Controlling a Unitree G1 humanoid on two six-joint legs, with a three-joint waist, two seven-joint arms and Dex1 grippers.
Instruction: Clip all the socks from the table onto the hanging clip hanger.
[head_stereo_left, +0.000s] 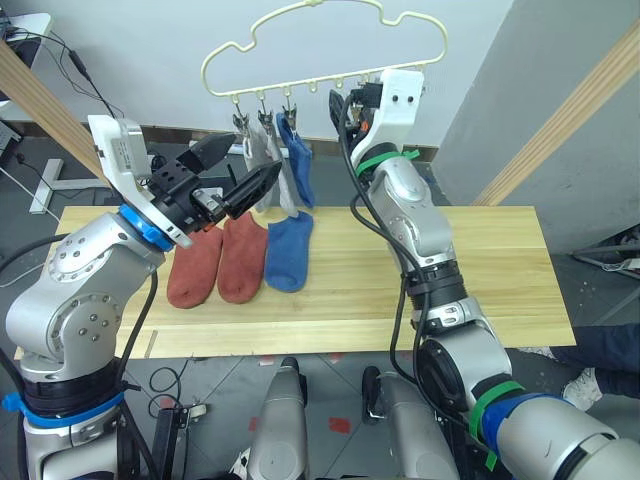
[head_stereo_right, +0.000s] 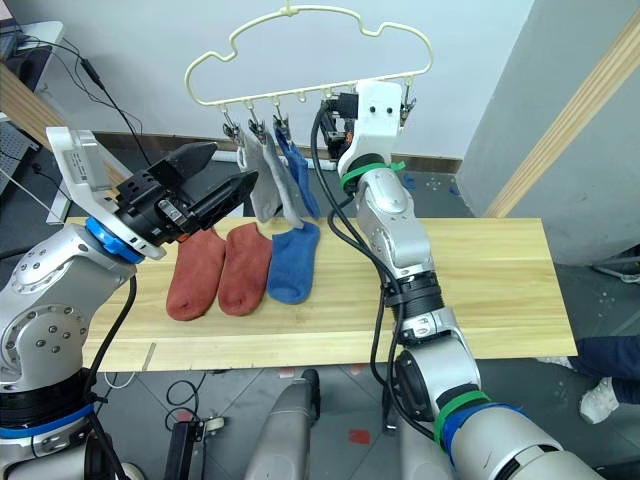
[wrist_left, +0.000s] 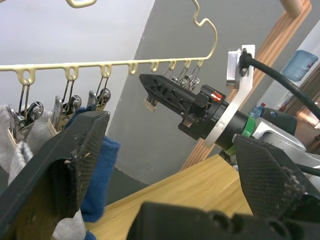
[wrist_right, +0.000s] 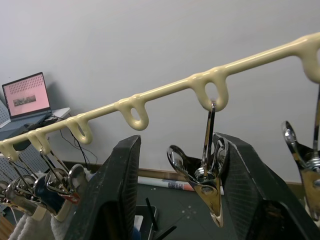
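— Pale wall behind, light wooden worktop (head_stereo_left: 440, 280) across the middle of the frame. What lies on it?

— Three socks side by side at centre left, long axes running front to back: two rust-red socks (head_stereo_left: 218, 262) touching each other, and a blue sock (head_stereo_left: 289, 250) just right of them, its cuff toward the wall and its toe toward the near edge.

— And the clip hanger?

— The clip hanger (head_stereo_left: 322, 52) hangs at upper centre, its bar running left to right, hook on top. From the clips at its left end three socks hang with their long axes vertical: two light grey socks (head_stereo_right: 268, 185) and a second blue one (head_stereo_left: 297, 160), crowded together.

— Where is the left gripper?

— The left gripper (head_stereo_left: 232, 172) is at centre left, above the rust-red pair and just in front of the hanging socks, pointing right toward them. Its jaws stand wide apart with nothing between them.

— The right one?

— The right gripper (wrist_right: 175, 185) is raised to the hanger bar at upper centre, pointing level and away. In its wrist view the jaws stand apart on either side of one grey metal clip (wrist_right: 205, 175), which dangles from a loop of the bar; the right-hand finger lies close against the clip, but I cannot tell whether it touches. That clip holds no sock.

— Anything else?

— A slanted wooden pole (head_stereo_left: 560, 120) stands at upper right, another at upper left.
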